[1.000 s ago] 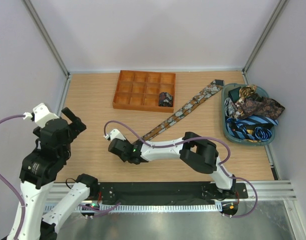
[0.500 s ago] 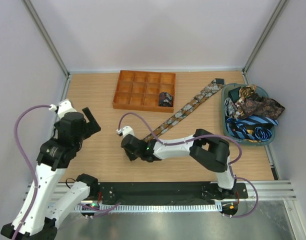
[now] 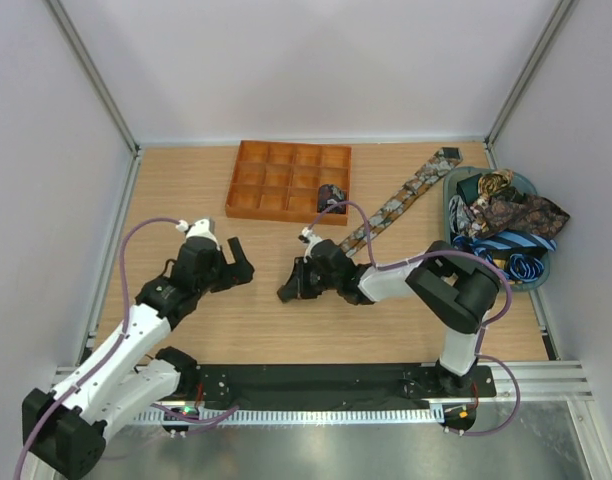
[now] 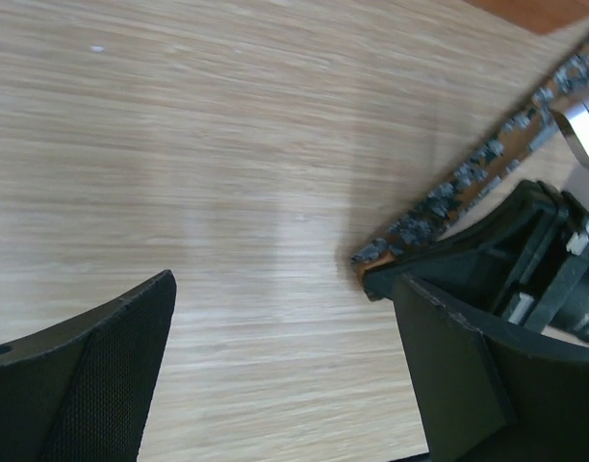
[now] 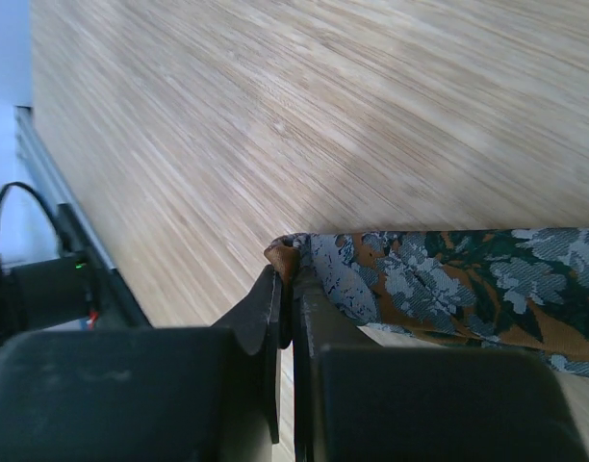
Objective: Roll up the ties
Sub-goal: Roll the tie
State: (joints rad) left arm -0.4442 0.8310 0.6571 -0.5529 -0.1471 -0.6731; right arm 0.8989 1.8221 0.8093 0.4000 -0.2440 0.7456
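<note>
paisley tie (image 3: 391, 210): flat on the bench (image 3: 186, 200), slanting from the far right corner toward the middle; wide end beside the basket (image 3: 451, 240), narrow end pinched in the clenched right gripper (image 3: 289, 290).
left gripper (image 3: 236, 262): released, jaws wide apart, nothing between them, above bare wood just left of the pinched end; the right gripper stands between it and the rest of the tie.
orange tray (image 3: 256, 213): far edge, middle; near right corner close to the tie.
rolled tie (image 3: 331, 197): in the tray's near right compartment.
heaped ties (image 3: 506, 225): paisley and blue striped, filling the basket at the right edge.
</note>
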